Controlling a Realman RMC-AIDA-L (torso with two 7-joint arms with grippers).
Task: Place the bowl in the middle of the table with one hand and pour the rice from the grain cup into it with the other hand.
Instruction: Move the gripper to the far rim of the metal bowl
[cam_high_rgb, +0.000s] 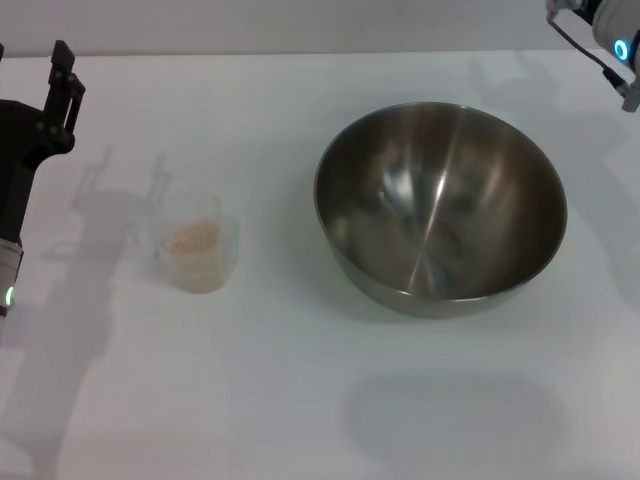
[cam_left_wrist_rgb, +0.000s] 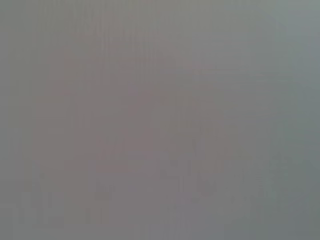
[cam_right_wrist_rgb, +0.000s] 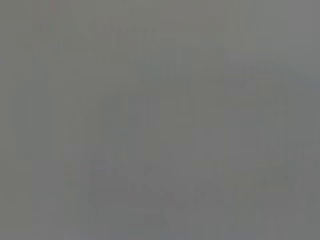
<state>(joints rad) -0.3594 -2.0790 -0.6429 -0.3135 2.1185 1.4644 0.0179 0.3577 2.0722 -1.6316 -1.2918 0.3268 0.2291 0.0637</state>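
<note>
In the head view the bowl, large, shiny steel and empty, stands on the white table right of centre. The grain cup, small and clear, stands upright to its left with a low heap of pale rice inside. My left gripper hovers at the far left edge, left of and behind the cup, apart from it, fingers apart and empty. Only part of my right arm shows at the top right corner, behind the bowl; its gripper is out of view. Both wrist views are plain grey and show nothing.
Shadows of the left gripper fall on the table just behind the cup. The table's far edge runs along the top of the head view. A gap of bare table lies between cup and bowl.
</note>
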